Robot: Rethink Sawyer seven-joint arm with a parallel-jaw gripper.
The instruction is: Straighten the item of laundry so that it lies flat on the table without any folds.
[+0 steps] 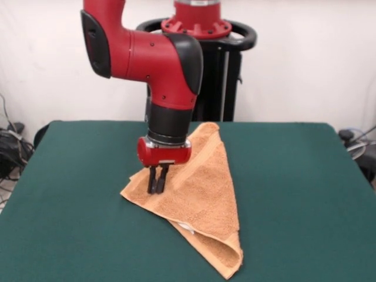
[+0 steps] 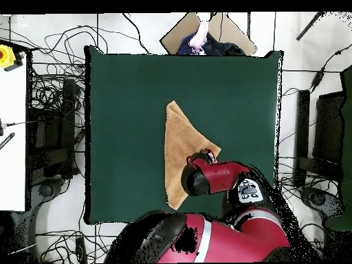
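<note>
The orange-tan towel (image 1: 200,188) lies folded into a triangle in the middle of the green table (image 1: 294,176). One point is near the robot's pedestal and one is near the front edge. A bit of white label (image 1: 185,225) peeks from the fold. My gripper (image 1: 157,187) points straight down at the towel's left corner, its fingers pinched together on the cloth there. The towel rests on the table and is not lifted. In the overhead view the towel (image 2: 180,144) shows as a triangle on the table (image 2: 124,103), and my arm (image 2: 206,177) hides only part of the gripper.
Bare green table surrounds the towel on all sides. The black pedestal (image 1: 226,70) stands behind the table's far edge. Cables and equipment lie on the floor around the table (image 2: 48,137). A cardboard box with cloths shows at the overhead view's top edge.
</note>
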